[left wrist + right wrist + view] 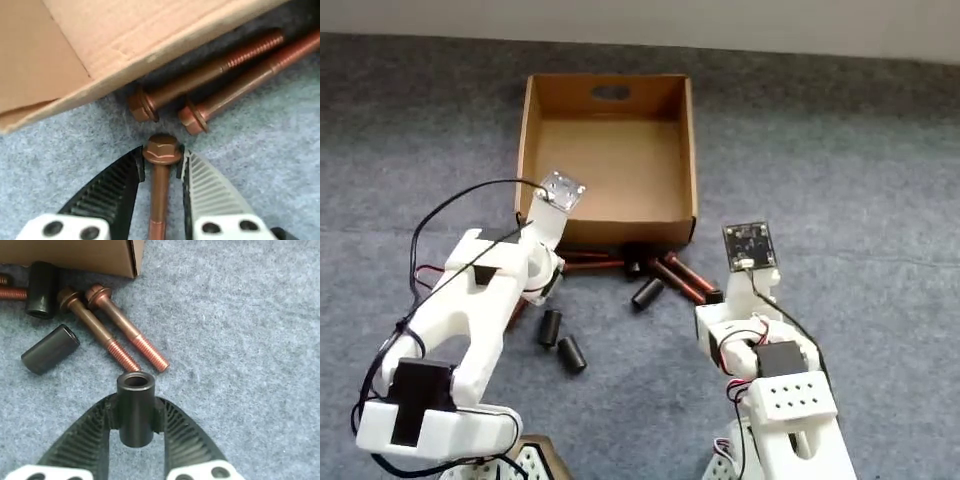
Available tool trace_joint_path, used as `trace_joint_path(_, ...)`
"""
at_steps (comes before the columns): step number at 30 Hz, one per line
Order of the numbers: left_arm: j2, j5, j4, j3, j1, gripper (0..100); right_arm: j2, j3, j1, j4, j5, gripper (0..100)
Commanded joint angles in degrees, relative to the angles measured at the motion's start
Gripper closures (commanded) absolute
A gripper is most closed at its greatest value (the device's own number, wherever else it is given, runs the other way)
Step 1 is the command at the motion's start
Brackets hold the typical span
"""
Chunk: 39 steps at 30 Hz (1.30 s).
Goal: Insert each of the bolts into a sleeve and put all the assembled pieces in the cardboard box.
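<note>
Left pincer [161, 156] first: narrowed right down, its black and pale fingers clenched on a copper bolt [159, 187] just under the flanged hex head. The shaft runs back between the fingers. The head points at the near wall of the cardboard box [150, 45]. Just ahead of it lie two loose bolts [210, 72], side by side with their heads toward the pincer, the farther one tucked against the foot of the wall. Tight quarters there, with little room between held head, loose heads and cardboard.

Over to the right pincer [136, 410]: partly closed and grasping a black sleeve [135, 395] around its body. The sleeve is smooth and round, and its open bore faces up. Beyond it another pair of bolts [100, 332] lies parallel, threaded tips nearest the held sleeve, heads toward the box corner. A second sleeve [50, 349] lies on its side to the left of them, and a third sleeve [41, 287] sits by the box wall.

From the high view, the box stands far and central, open side up, with the pile of bolts along its near wall. A fourth sleeve [550, 327] and a fifth sleeve [570, 353] lie nearer, close together beside the left arm. The grey carpeted surface [860, 150] stretches wide to the right of the box and the right arm, so there is plenty of open room on that side.
</note>
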<state>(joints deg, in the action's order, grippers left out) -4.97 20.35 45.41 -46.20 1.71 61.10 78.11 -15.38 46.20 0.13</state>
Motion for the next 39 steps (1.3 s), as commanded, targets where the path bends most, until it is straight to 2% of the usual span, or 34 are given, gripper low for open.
trace_joint_path(1, 0.22, -0.26, 0.26, 0.75, -0.48, 99, 1.1, -0.22, 0.13, -0.84, 0.88, 99.3)
trace_joint_path(5, 0.22, -0.26, 0.26, 1.1, -0.48, 98, 1.1, -0.22, 0.13, -0.84, 0.97, 99.3)
trace_joint_path(9, -1.71, -0.18, 0.44, 0.66, -0.4, 87, 1.1, -0.22, 0.13, -0.84, 1.05, 99.3)
trace_joint_path(11, -4.7, -0.18, 1.85, 0.04, -0.4, 85, 1.1, -0.22, 0.13, -0.84, 1.05, 99.3)
trace_joint_path(18, -13.14, 0.35, 3.69, -4.62, -0.48, 87, 1.1, -0.22, 0.22, -0.84, 1.05, 99.3)
trace_joint_path(23, -9.36, 2.11, 3.6, -4.7, -0.22, 87, 1.1, -0.13, 0.31, -0.84, 1.05, 99.3)
trace_joint_path(32, 1.8, 2.11, 3.69, 4.09, -0.4, 87, 1.1, -0.13, 0.31, -0.84, 1.05, 99.3)
trace_joint_path(37, 1.98, 2.02, 3.52, 4.97, -0.4, 99, 1.1, -0.13, 0.22, -0.84, 1.05, 99.3)
trace_joint_path(39, 1.98, 1.93, 2.46, 5.23, -0.31, 99, 1.1, -0.13, 0.22, -0.84, 1.05, 99.3)
